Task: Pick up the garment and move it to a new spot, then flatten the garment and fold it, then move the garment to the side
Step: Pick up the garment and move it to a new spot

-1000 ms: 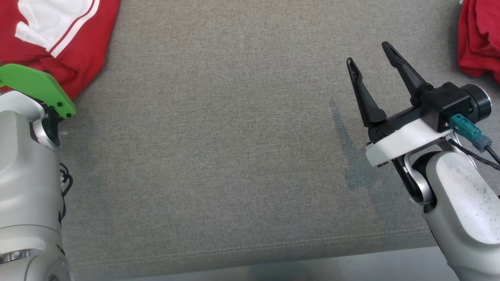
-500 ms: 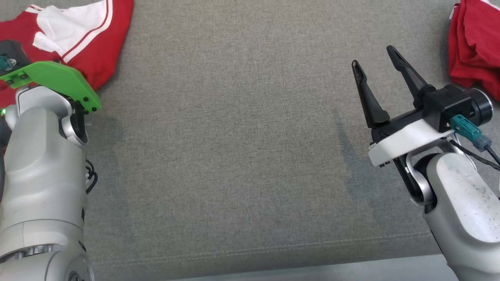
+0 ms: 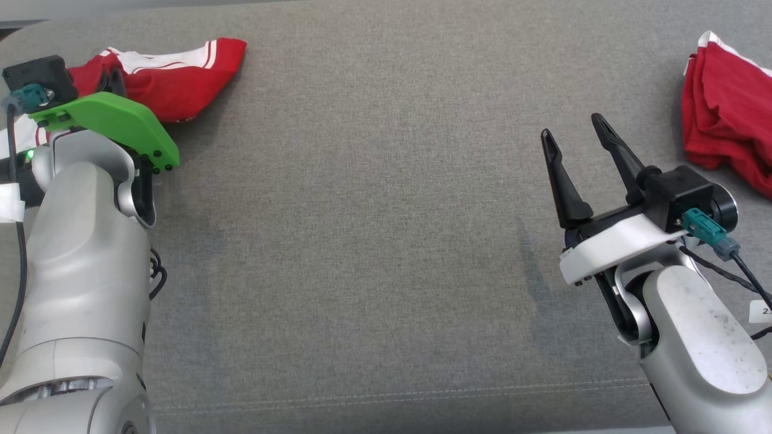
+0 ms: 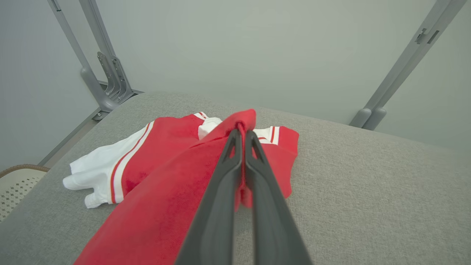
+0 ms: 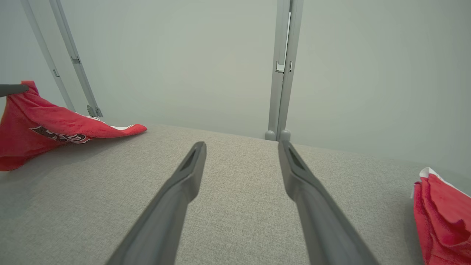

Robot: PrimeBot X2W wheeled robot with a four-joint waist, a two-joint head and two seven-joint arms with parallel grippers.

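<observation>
Vs 1 s ago, garment (image 4: 162,184) is now bunched up & pinched by the clamped L gripper (image 4: 241,133). R gripper (image 3: 571,126) is held spread, nothing gripped.

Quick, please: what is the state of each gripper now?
Left gripper: closed on the red garment.
Right gripper: open, holding nothing.
</observation>
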